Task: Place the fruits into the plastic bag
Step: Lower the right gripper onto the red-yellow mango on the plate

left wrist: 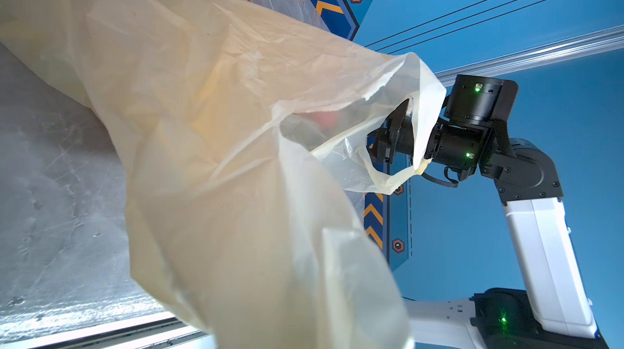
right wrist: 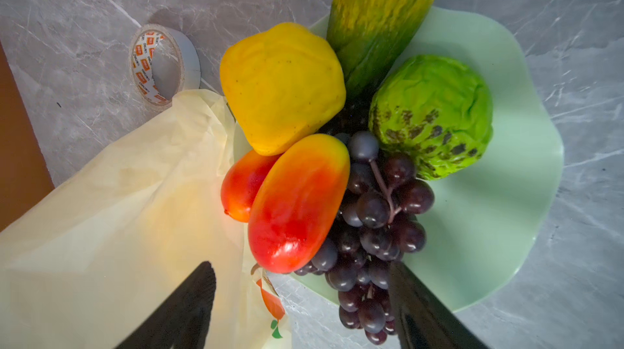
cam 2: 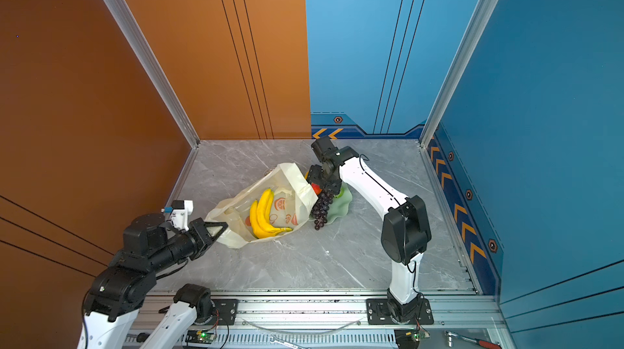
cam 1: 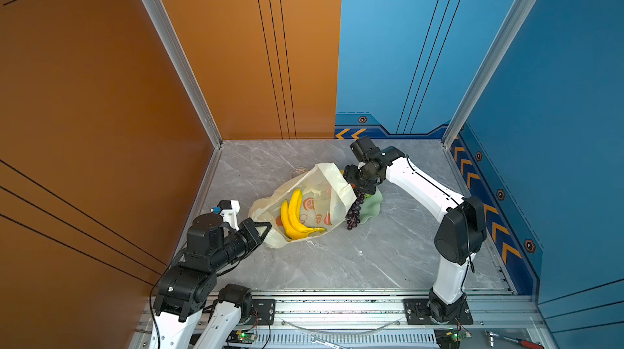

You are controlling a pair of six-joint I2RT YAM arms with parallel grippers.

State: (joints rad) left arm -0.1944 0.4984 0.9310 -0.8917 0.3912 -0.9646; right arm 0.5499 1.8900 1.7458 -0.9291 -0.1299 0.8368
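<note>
Left gripper raised, pinched on plastic bag, right gripper pointing down, jaws apart over grapes

Plastic bag — thin crinkled film, translucent, faint sheen noted. Banana bunch: smooth, glossy plastic look. Red-orange fruits and grapes: smooth, high gloss, sharp highlights recorded. Yellow round fruit: near matt, finely speckled. Green ball: rough scaled relief, waxy. Dish: smooth satin finish; glass or plastic not determined. Surface — marble-patterned, smooth, low sheen. Frame rails: bare brushed metal observed.
</note>
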